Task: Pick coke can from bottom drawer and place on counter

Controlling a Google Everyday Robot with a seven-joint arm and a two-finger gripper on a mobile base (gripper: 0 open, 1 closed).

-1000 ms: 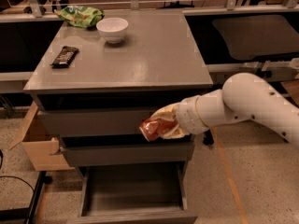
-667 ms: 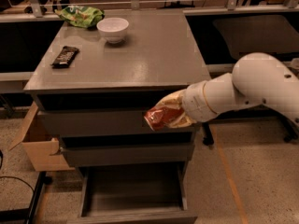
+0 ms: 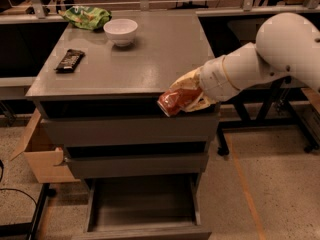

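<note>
The tool (image 3: 187,92) clamped the coke can (image 3: 173,103), tilted, in the air at the near right edge of the surface (image 3: 150,59), high above the open bottom drawer (image 3: 142,206).

White arm (image 3: 250,71) extended from right, wrist (image 3: 217,79) tilted down; jaws clamped on coke can (image 3: 174,102) at counter (image 3: 150,54) edge

Smooth grey tabletop (image 3: 150,59), faintly glossy. At its front edge, cream smooth-plastic gripper (image 3: 186,95) clamped on the coke can (image 3: 172,104): red, shiny, dented metal. Matt grey metal in the bottom drawer (image 3: 142,209). Glossy white bowl (image 3: 120,31), crinkly green bag (image 3: 86,17), dark shiny-wrapped candy bar (image 3: 69,60). Dull brown cardboard box (image 3: 42,154).
</note>
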